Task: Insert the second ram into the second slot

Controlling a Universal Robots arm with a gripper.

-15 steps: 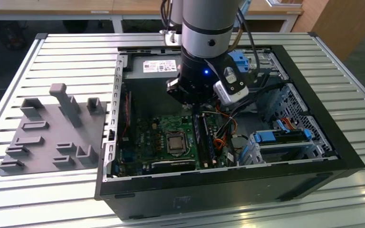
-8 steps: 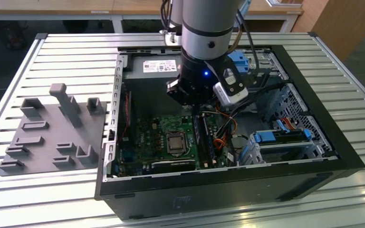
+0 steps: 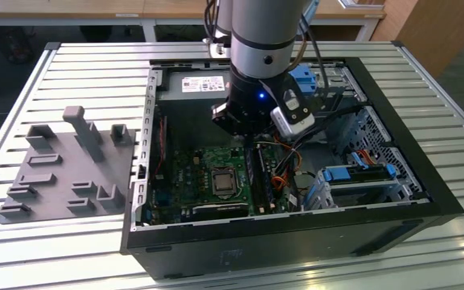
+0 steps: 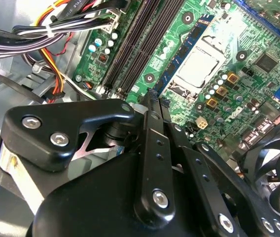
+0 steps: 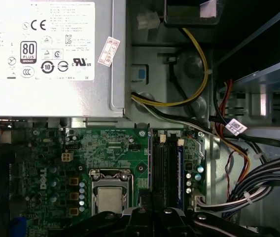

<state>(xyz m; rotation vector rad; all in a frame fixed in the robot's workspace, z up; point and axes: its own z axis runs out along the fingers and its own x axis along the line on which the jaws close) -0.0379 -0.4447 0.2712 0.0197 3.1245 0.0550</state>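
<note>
My fingers [image 4: 153, 98] are clenched on the second ram, and I can see it held between them in the second wrist view. They hang low inside the open computer case [image 3: 425, 181], just beside the processor socket [image 5: 109, 195] and over one end of the slot bank [image 5: 165, 168] that runs along it. In the exterior view my fingers [image 3: 249, 141] sit just beyond the socket, over the green motherboard [image 3: 185, 175].

In the first wrist view one thin line stands in the slot bank, and another is the ram held in my fingers above it. One dark-blue edge [image 5: 150, 160] is on the side nearest the socket. The other dark-blue edge [image 5: 180, 170] is on the side away from it, next to a row of small capacitors [image 5: 189, 178]. The one nearest the socket is the second ram; I cannot tell whether the other is pressed fully home.

A bundle of cables [image 5: 258, 185] lies beyond the capacitors, farther from the socket. The power supply [image 5: 46, 59] lies past the edge of the motherboard on the side near my fingers.

The case rests on a slatted counter [image 3: 95, 60]. A grey fixture [image 3: 63, 175] sits on it outside the case, to the exterior view's left of the socket.
</note>
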